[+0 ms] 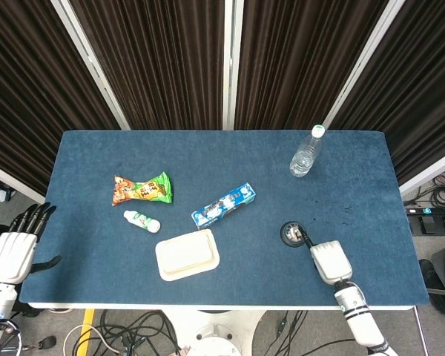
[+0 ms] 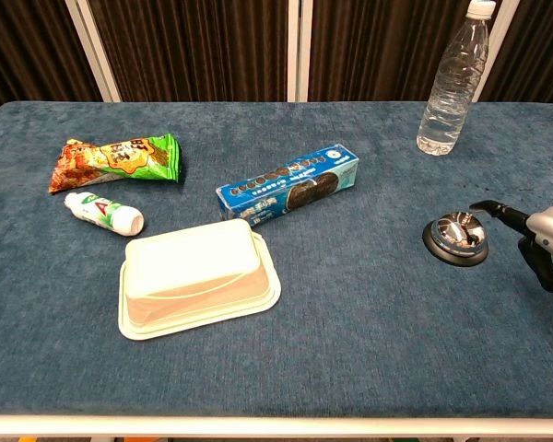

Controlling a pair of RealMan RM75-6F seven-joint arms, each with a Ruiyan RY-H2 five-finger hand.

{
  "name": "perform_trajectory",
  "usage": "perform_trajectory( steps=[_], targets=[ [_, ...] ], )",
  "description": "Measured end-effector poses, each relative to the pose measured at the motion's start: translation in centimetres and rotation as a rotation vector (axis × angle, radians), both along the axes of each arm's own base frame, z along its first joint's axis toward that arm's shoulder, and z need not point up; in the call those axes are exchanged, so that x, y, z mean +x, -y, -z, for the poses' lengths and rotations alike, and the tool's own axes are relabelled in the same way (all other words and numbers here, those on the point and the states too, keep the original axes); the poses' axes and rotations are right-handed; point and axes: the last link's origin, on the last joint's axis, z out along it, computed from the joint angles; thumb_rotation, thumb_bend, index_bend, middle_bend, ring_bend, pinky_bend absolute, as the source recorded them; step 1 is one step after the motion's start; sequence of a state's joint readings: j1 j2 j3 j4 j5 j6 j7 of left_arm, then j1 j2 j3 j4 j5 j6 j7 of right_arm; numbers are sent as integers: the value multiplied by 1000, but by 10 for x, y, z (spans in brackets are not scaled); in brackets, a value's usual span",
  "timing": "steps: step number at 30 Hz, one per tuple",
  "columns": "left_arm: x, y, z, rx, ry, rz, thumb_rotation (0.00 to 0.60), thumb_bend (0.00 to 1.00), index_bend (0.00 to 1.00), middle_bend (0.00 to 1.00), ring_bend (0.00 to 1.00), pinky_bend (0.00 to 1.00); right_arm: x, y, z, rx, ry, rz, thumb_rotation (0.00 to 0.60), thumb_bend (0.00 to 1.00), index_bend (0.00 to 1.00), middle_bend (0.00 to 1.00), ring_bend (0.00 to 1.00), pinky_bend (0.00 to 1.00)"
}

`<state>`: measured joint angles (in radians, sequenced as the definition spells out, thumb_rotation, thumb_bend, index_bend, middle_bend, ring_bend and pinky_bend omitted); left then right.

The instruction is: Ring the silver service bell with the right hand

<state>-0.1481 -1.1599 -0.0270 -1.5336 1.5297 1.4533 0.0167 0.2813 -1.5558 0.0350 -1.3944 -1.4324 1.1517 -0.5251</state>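
The silver service bell [image 1: 293,233] [image 2: 455,236] stands on its black base on the blue table, right of centre near the front. My right hand [image 1: 328,259] [image 2: 546,238] hovers just right of it and holds nothing. One dark finger [image 2: 494,210] stretches out over the bell's right rim, and the other fingers look curled in. The frames do not show whether the fingertip touches the bell. My left hand [image 1: 11,251] hangs off the table's left front corner with its fingers spread, holding nothing. The chest view does not show it.
A clear water bottle [image 1: 306,153] [image 2: 452,81] stands behind the bell. Left of the bell lie a blue cookie box [image 1: 223,206], a cream lidded tray [image 1: 187,254], a small white bottle [image 1: 142,220] and a green-orange snack bag [image 1: 142,188]. The table's front edge [image 1: 222,304] runs just below my right hand.
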Motion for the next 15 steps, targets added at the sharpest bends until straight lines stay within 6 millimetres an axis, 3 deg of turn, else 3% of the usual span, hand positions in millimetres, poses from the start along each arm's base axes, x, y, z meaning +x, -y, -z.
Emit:
perform_trajectory(
  steps=[9,15],
  targets=[
    [-3,1,-4,7,1,-6,600,20,70,36,0,154,-2,3,8,28,-20,14,600,1000,25,891,790,743],
    [-2,1,-3,5,3,0,600,20,70,36,0,155,5,4,0,-4,1,-8,600,1000,26,891,790,743]
  ],
)
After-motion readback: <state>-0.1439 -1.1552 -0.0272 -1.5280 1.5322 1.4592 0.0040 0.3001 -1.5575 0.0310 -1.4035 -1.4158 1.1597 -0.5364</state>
